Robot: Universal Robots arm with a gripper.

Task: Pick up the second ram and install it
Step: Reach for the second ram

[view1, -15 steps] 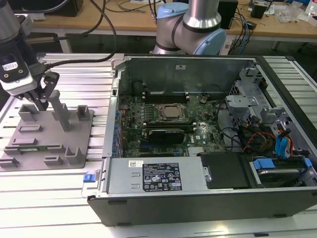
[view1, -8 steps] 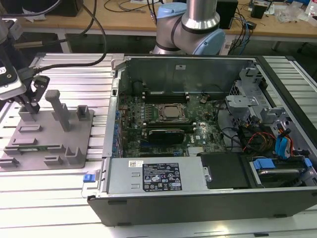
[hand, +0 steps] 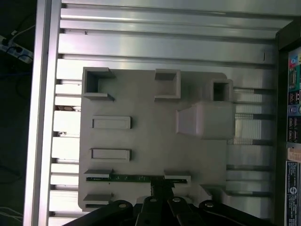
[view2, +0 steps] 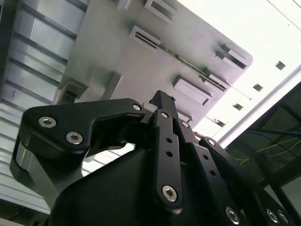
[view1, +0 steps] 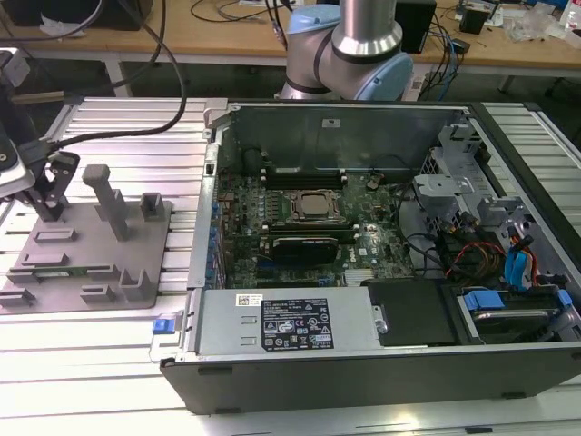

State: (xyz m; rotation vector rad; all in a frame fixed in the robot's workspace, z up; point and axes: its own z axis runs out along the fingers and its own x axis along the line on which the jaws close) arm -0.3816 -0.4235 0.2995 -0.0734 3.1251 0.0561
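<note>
Hovering gripper (hand: 162,188): held above the gray fixture tray (hand: 141,103); jaws pressed together, nothing pinched.
second ram (hand: 136,178): seated on edge in a tray slot, near the gripper's tip.

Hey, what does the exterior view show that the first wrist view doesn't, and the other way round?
Exterior view: the inside of the open computer case, with its motherboard, CPU and labelled power supply, plus the arm's base.
First wrist view: the case's outer port panel, and a straight-down look into the pockets of the gray fixture plate.
Both: that plate, the second ram lying in its holders, the gripper over the plate, and the slotted aluminium table.
</note>
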